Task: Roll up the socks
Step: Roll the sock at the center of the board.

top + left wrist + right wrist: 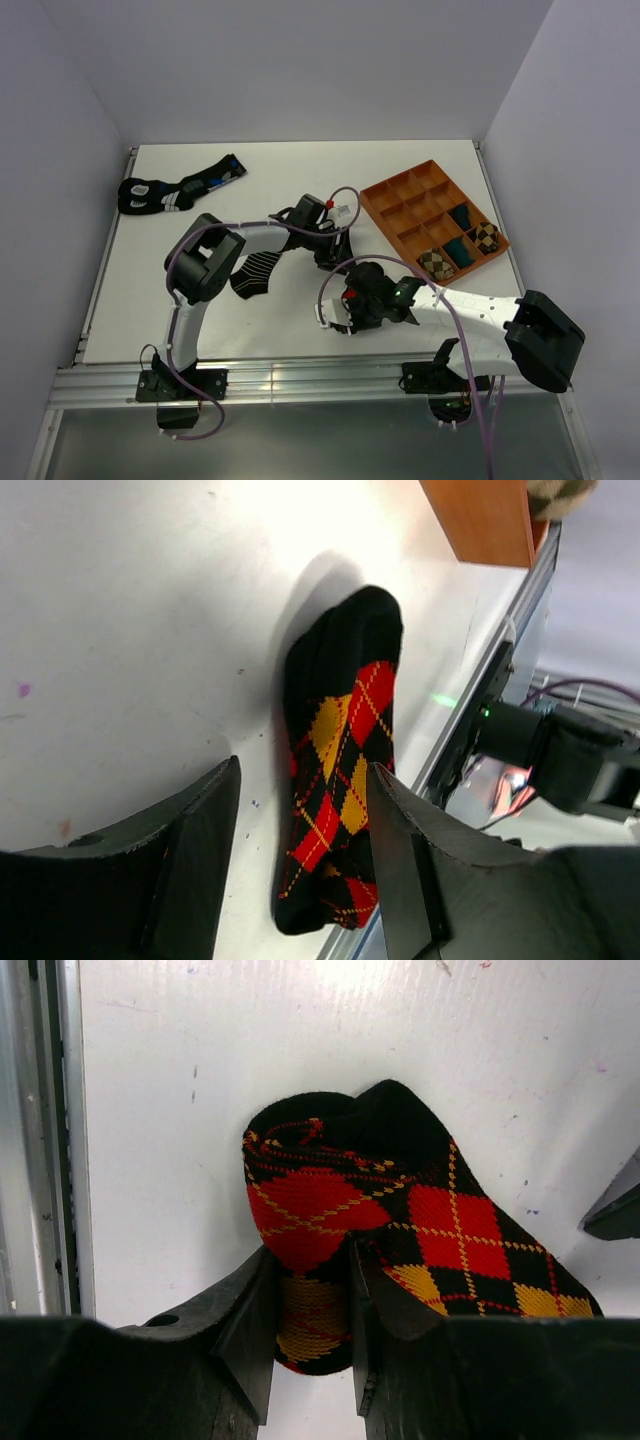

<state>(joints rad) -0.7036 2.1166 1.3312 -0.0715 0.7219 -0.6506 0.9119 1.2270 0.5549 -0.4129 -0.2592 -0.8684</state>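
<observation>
Right end effector (308,1290) grips argyle sock (400,1180) on white table (300,1020); left end effector (303,770) wide.

From above, the arms (470,315) hide the argyle sock (400,1190) at centre and part of the striped sock (255,272); the left wrist view's top edge crops the tray (485,520).

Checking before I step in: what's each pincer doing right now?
Left pincer: open, holding nothing.
Right pincer: closed on the argyle sock, at its rolled end.

Long sock (440,1220): black, red-and-orange argyle diamonds, thin yellow lines. Ankle sock (256,274): black, thin white stripes. Tray (386,198): orange. Worktop (300,170): white.
</observation>
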